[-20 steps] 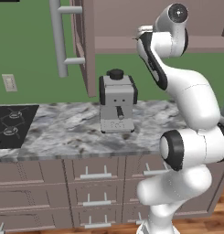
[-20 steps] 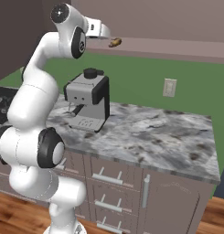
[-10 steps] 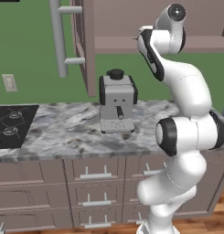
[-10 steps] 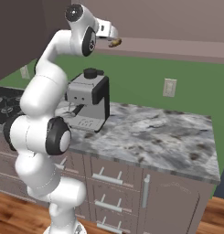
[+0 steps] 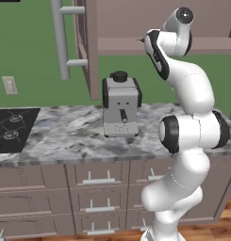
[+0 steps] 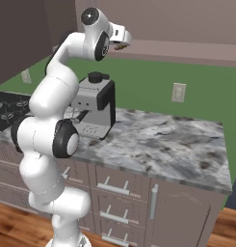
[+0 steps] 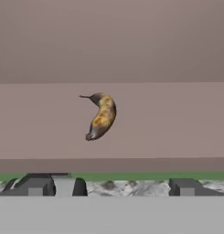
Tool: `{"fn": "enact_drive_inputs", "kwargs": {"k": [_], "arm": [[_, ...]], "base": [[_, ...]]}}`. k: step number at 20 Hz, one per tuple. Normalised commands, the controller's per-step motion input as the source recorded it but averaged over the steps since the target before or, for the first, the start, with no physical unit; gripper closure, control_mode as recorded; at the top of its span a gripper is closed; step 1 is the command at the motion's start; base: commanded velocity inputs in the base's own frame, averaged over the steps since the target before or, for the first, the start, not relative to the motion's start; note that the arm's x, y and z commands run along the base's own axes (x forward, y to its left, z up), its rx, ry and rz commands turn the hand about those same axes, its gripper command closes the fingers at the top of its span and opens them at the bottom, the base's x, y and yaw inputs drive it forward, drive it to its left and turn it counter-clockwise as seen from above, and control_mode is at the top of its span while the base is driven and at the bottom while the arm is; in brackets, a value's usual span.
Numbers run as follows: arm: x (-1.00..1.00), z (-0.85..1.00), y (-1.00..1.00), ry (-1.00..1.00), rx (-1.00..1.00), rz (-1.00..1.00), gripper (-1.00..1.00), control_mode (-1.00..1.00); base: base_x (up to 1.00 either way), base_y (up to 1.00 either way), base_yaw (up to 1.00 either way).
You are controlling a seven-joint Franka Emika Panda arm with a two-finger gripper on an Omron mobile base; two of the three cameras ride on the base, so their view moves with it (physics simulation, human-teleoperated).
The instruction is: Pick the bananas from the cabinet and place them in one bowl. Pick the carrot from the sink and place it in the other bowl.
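One curved yellow banana (image 7: 101,116), blotched brown-black, lies on the smooth mauve-brown shelf of the cabinet (image 7: 177,119). Facing it, the gripper (image 7: 118,186) has its dark finger tips spread wide, holding nothing.

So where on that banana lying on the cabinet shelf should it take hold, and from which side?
Probably across the thick middle of the banana, coming straight in from the open front of the cabinet. It lies flat on the shelf, curved, with its stem pointing away to one side, so the middle is the widest, steadiest part. The tool is open and already faces it from the front, apart from it.
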Motion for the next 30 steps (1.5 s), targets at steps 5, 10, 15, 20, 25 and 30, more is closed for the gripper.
{"fn": "enact_drive_inputs", "kwargs": {"k": [5,10,15,20,25,30], "arm": [[0.39,-0.09,0.01,0.0,0.01,0.0,-1.0,-1.0],[0.61,-0.01,0.03,0.0,0.03,0.0,-1.0,-1.0],[0.69,-0.03,0.01,0.02,0.04,0.0,-1.0,-1.0],[0.6,-0.17,0.0,0.05,0.02,0.0,-1.0,-1.0],[0.38,-0.17,0.0,0.08,0.0,0.0,1.0,-1.0],[0.1,0.0,0.0,0.0,0.0,0.0,1.0,-1.0]], "base": [[0.0,0.0,0.0],[0.0,0.0,0.0],[0.0,0.0,0.0],[0.0,0.0,0.0],[0.0,0.0,0.0],[0.0,0.0,0.0]]}}
